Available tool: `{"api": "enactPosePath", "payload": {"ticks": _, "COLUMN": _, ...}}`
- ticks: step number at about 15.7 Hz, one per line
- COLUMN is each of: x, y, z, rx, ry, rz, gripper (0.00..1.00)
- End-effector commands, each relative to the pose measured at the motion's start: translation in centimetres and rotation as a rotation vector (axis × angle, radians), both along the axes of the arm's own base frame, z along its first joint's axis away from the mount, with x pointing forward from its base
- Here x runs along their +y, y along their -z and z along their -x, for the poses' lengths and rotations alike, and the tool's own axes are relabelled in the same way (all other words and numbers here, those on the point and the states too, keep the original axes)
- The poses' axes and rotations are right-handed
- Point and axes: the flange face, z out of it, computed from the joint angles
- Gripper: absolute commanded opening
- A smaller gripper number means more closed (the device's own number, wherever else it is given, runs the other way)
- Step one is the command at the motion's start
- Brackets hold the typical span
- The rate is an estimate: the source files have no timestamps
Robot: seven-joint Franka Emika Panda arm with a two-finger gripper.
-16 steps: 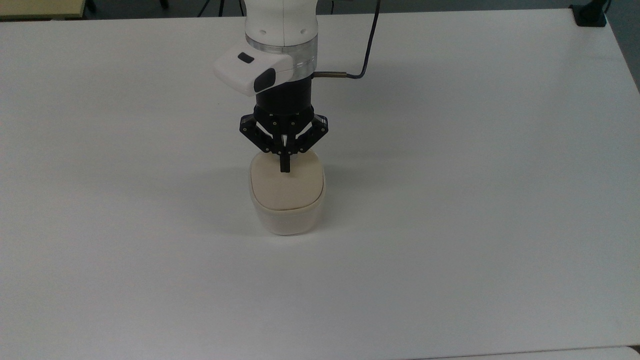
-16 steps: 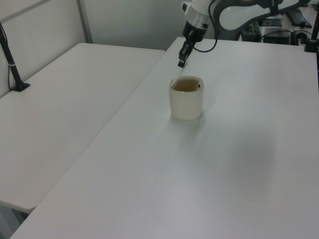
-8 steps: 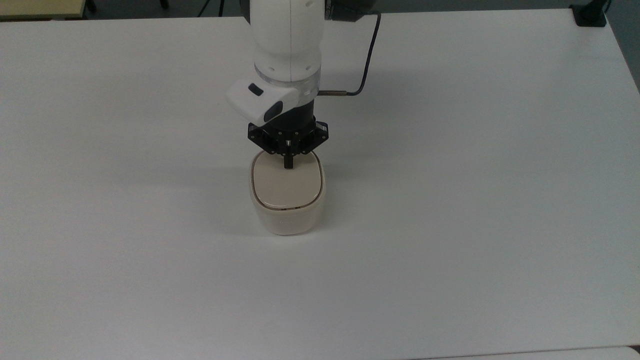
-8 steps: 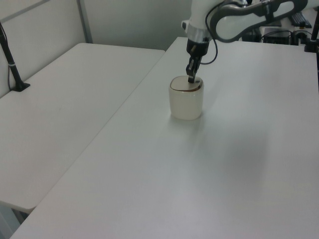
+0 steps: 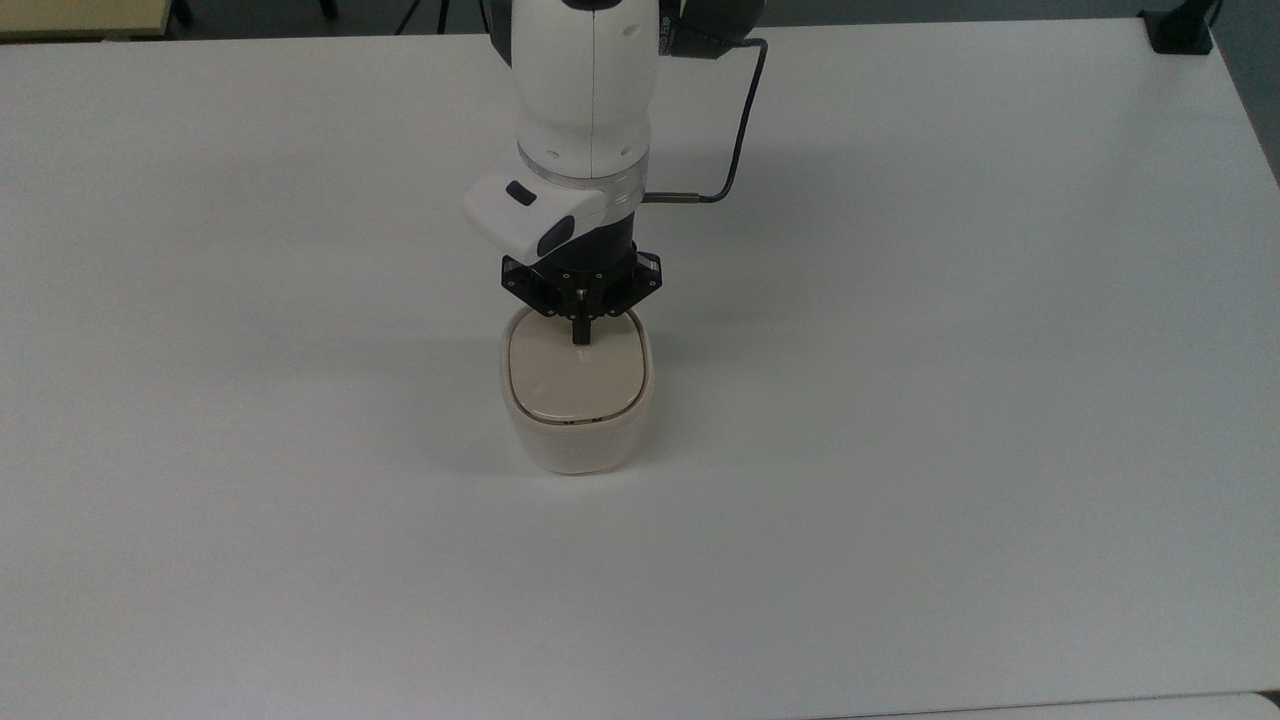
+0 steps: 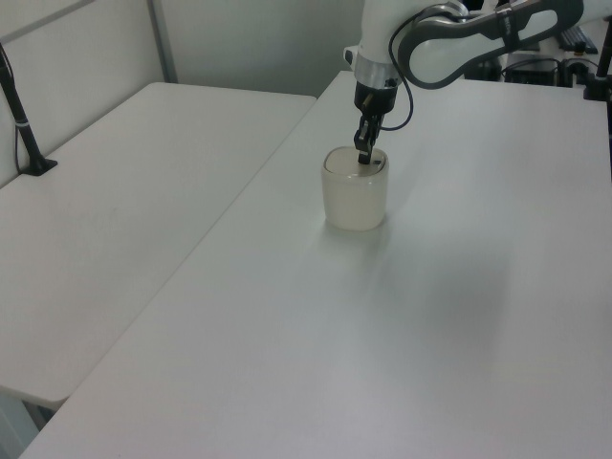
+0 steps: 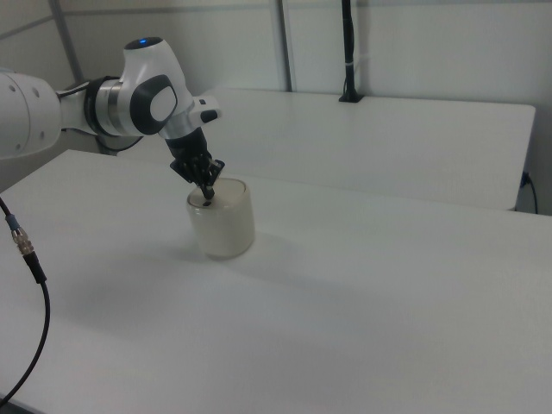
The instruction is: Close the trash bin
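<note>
Pressed together into one narrow black tip, the gripper (image 5: 579,334) holds nothing and points down on the beige lid (image 5: 573,377) near its far edge in the top view, probably to push it flat. The lid looks smooth and glossy, a rounded square. Under it the trash bin (image 5: 577,440), cream plastic, stands near the middle of the matte white table (image 5: 950,400).
</note>
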Motion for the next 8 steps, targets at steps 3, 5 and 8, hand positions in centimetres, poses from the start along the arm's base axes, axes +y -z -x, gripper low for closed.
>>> {"api": "enactPosePath", "payload": {"ticks": 3, "x": -0.7, "y": -5.9, "z": 3.1, "rx": 0.055, "ry": 0.015, "rz": 0.018, "gripper": 0.0}}
{"api": "enactPosePath", "payload": {"ticks": 5, "x": -1.1, "y": -7.7, "z": 4.7, "rx": 0.097, "ry": 0.024, "rz": 0.023, "gripper": 0.0}}
{"api": "enactPosePath", "payload": {"ticks": 8, "x": -1.8, "y": -10.4, "z": 7.1, "rx": 0.123, "ry": 0.039, "rz": 0.024, "gripper": 0.0}}
